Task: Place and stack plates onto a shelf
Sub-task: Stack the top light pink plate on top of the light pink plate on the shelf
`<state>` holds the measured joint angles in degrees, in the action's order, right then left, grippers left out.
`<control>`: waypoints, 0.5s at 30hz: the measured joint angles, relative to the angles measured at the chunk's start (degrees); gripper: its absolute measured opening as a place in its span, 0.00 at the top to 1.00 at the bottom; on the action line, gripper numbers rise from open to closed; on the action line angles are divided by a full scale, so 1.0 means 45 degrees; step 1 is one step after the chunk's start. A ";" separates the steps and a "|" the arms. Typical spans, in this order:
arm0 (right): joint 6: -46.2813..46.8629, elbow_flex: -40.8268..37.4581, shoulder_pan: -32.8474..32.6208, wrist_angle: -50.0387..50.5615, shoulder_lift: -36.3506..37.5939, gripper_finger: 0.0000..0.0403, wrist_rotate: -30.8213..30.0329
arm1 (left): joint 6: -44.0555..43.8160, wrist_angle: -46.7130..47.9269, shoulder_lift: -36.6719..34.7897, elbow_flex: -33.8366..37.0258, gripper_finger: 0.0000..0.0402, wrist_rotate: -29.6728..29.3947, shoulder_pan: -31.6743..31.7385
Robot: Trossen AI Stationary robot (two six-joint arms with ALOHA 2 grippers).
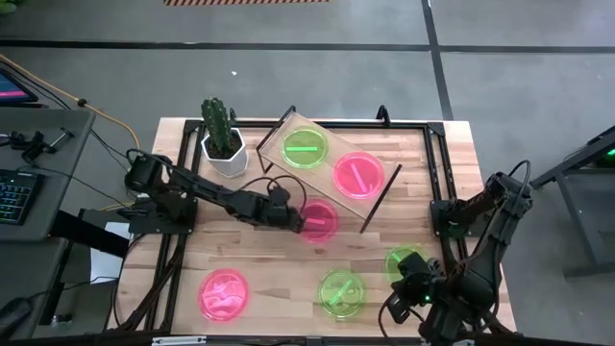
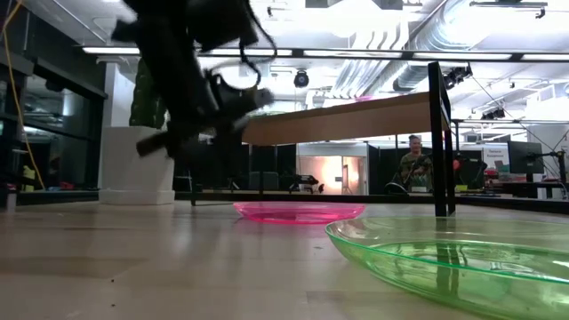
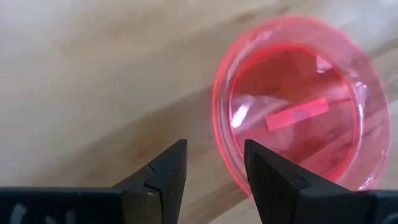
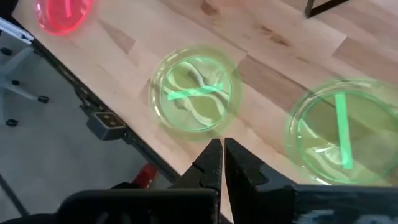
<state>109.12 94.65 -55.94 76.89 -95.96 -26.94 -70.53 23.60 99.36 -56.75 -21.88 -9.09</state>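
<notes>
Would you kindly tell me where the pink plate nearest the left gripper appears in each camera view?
High view: the pink plate lies mid-table, just off the left gripper, beside the shelf.
Low view: pink plate at centre, on the table under the shelf.
Left wrist view: pink plate just beyond the open fingers.
Right wrist view: not in it.
Shared landmark: the shelf.

We note glossy translucent plastic plates, pink and green, pale wood-grain tabletop with a soft sheen, light wood shelf board, thin black metal legs, matt dark gripper fingers.
</notes>
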 joint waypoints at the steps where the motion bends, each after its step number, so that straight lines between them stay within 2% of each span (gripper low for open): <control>1: 0.0000 0.0000 0.0000 0.0116 0.0001 1.00 -0.0010 | -0.0101 -0.0612 0.0008 0.0338 0.63 0.0336 0.0128; 4: -0.0005 0.0000 0.0000 0.0291 0.0010 1.00 -0.0010 | -0.0415 -0.2538 -0.0051 0.0951 0.63 0.0874 0.0428; 12: -0.0005 0.0000 0.0000 0.0561 0.0010 1.00 -0.0025 | -0.0421 -0.3009 0.0196 0.1211 0.63 0.0958 0.0638; 15: -0.0005 -0.0005 0.0006 0.0752 0.0010 1.00 -0.0030 | -0.0505 -0.3590 0.0789 0.1185 0.63 0.1128 0.0638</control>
<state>109.10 94.63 -55.92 80.28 -95.92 -27.07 -72.80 7.44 102.91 -51.42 -16.80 -6.22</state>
